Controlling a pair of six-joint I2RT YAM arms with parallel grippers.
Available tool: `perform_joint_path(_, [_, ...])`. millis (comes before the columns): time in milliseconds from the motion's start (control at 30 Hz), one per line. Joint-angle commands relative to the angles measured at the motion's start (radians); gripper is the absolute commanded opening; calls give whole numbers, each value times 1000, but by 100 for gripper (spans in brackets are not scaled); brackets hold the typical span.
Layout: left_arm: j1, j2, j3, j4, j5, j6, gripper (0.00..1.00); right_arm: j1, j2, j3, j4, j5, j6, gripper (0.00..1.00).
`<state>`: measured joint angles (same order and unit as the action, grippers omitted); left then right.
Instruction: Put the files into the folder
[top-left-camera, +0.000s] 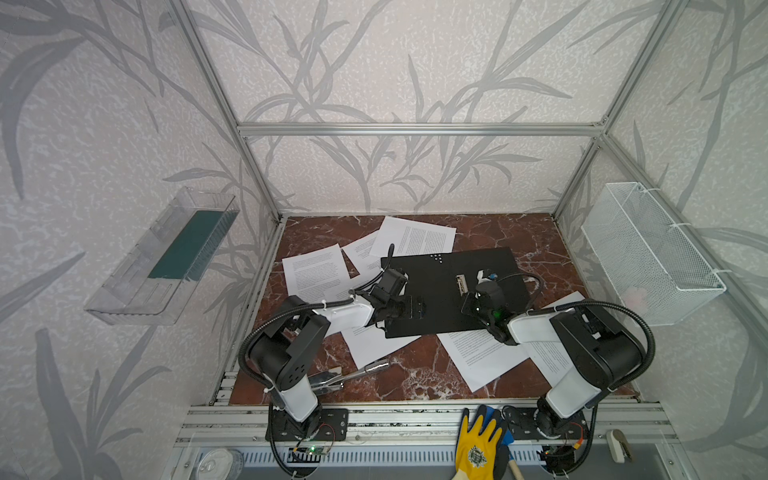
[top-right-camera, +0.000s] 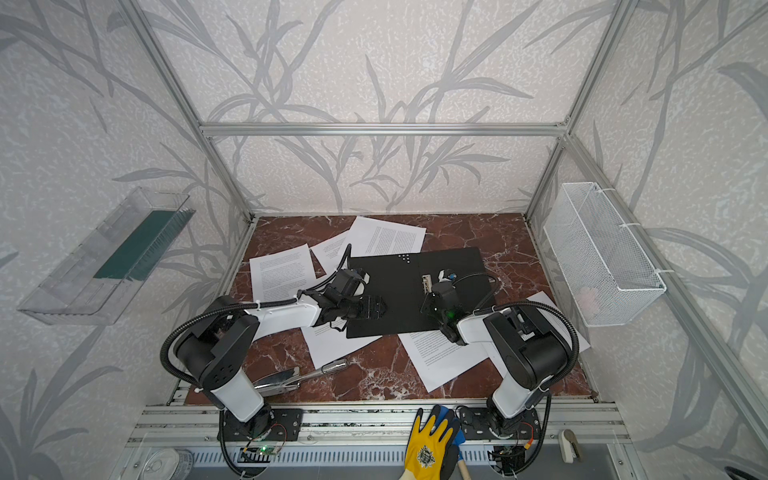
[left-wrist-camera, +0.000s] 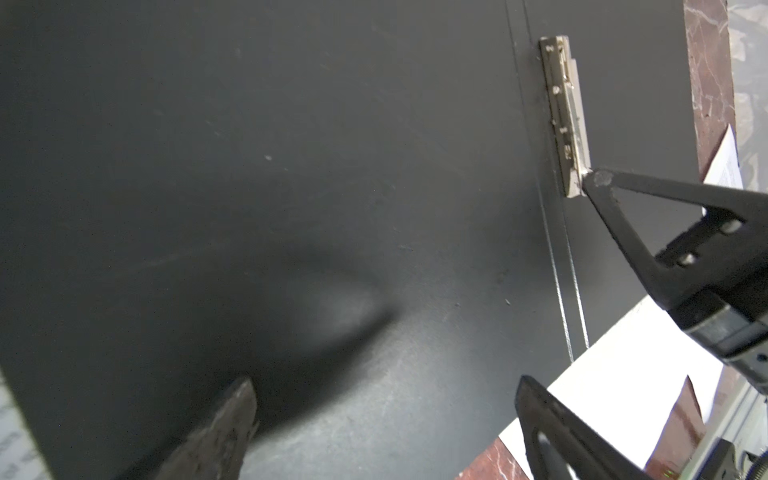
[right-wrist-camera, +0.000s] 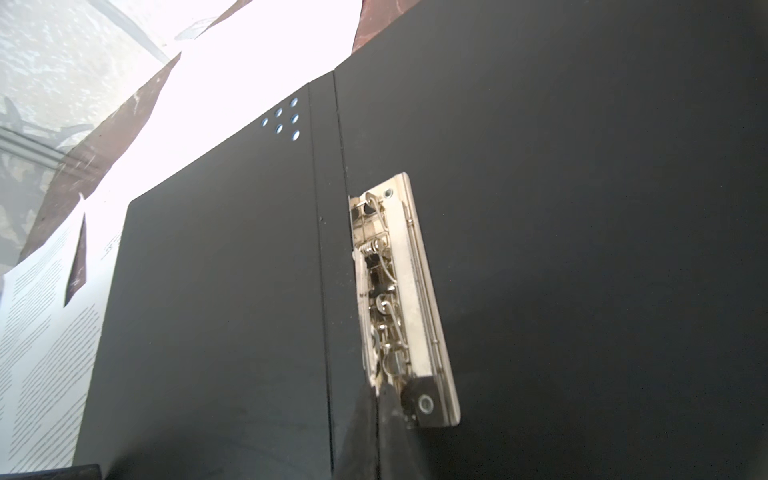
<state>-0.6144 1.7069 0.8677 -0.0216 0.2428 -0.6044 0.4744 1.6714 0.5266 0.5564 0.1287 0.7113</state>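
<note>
Touching clip, closed right fingers, clear only in wrist views, left fingers spread.

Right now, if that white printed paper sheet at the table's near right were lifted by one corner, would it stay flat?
Probably not: the white printed paper sheet looks thin, so it would likely droop. Pushed, it may slide easily on the glossy red marble tabletop. Its far edge seems tucked under the open black folder, which could snag or crease it.
</note>
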Motion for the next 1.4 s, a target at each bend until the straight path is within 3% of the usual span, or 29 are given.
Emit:
perform_joint_path(0, [24, 67, -62, -162, -52, 4, 99, 7, 70, -8, -227, 163, 35, 0])
perform_joint_path(100, [36, 77, -66, -153, -42, 7, 99, 7, 79, 13, -234, 150, 44, 0])
perform_joint_path(200, [49, 78, -80, -139, -40, 8, 99, 6, 51, -2, -124, 54, 23, 0])
perform_joint_path(667, [101, 105, -109, -108, -2, 16, 99, -29, -15, 99, -148, -201, 0, 0])
perform_joint_path(800, [103, 106, -107, -112, 0, 17, 99, -29, -85, 124, -176, -219, -40, 36])
perform_joint_path(900, [103, 104, -105, -113, -3, 17, 99, -28, -173, 122, -206, -238, -68, 48])
perform_joint_path(1167, [103, 102, -99, -109, 17, 18, 99, -30, -318, 86, -349, -199, -146, 50])
perform_joint_path(1367, [103, 96, -97, -107, 31, 21, 99, -33, -292, 66, -356, -186, -136, 41])
